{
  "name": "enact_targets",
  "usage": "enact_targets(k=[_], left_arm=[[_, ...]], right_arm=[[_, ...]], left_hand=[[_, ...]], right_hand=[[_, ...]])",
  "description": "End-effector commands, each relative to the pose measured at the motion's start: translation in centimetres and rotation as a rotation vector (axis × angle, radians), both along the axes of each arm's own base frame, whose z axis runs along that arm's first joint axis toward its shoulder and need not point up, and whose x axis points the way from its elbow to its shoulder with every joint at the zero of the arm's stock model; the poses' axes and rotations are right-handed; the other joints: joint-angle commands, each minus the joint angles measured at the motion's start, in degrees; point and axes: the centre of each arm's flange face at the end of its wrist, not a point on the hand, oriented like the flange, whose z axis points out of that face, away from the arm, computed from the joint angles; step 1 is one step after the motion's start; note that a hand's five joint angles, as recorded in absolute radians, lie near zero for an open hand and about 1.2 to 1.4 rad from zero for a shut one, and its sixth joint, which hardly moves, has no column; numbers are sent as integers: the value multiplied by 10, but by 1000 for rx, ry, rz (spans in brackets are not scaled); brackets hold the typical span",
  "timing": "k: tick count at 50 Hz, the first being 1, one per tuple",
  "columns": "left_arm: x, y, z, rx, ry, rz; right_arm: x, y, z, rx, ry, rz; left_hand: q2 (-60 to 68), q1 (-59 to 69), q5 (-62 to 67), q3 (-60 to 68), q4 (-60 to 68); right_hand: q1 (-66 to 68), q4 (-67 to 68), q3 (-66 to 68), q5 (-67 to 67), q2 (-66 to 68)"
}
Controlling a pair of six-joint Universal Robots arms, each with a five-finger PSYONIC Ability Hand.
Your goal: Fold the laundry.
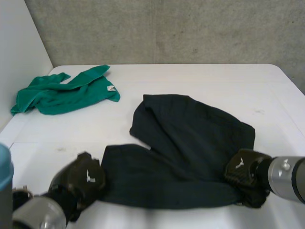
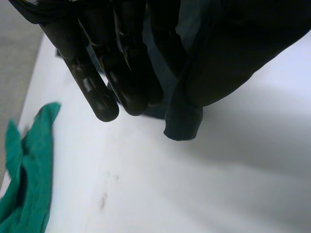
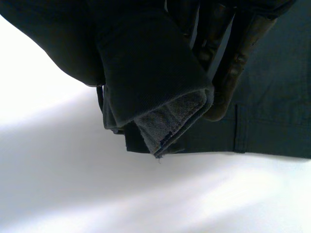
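A dark garment [image 1: 186, 143] lies crumpled on the white table [image 1: 200, 78], its near part spread between my two hands. My left hand [image 1: 81, 181] is at the garment's near-left corner. In the left wrist view its fingers [image 2: 104, 92] pinch a fold of the dark cloth [image 2: 228, 53], which hangs just above the table. My right hand [image 1: 243, 169] is at the near-right corner. In the right wrist view its fingers [image 3: 235, 68] press a folded hem of the cloth [image 3: 146, 63] against the thumb side, lifted slightly off the table.
A crumpled green cloth [image 1: 66, 90] lies at the far left of the table, also beyond my left fingertips [image 2: 24, 170]. A grey wall stands behind the table's far edge and a white wall at the left.
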Motion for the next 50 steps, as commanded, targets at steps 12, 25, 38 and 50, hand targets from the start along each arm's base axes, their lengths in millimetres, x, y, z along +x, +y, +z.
enact_targets(k=[12,25,38,50], left_arm=[[-47,-75,22,-234,305,58],[-86,-168,-11,37,649,60],[-98,-210,-73,142,612,82],[-102,-211,-85,191,616,46]], right_arm=[[4,-3,-28,-81,-65,4],[6,-7,-37,-120,-122,-43],[5,-8,-42,-130,-135,-58],[3,-12,-44,-142,-141,-77]], left_hand=[[-527,-485,-519,-525,-528],[-377,-335,-369,-375,-379],[-313,-271,-305,-311,-315],[-141,-98,-132,-139,-142]], right_hand=[[232,119,125,136,127],[232,119,125,136,127],[232,119,125,136,127],[232,119,125,136,127]])
